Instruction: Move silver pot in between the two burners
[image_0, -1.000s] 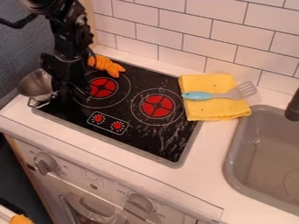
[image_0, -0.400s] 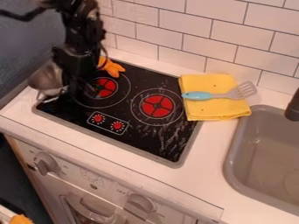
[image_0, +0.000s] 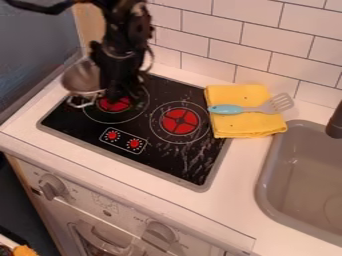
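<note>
Close beside the pincer, silver pot, left edge of stovetop

Black arm in from the top edge, left of view centre. Visible length near vertical, wrist roughly in line below. Tool at the lower end, pointing down. Dark curved section runs toward the upper-left corner; link or cable, can't tell which.

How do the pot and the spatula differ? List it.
The pot is hollow and rounded; the spatula has a flat, slotted head. The spatula lies on the yellow cloth; the pot is beside the gripper. The spatula's handle is light blue, the pot's silvery. Both have handles.
</note>
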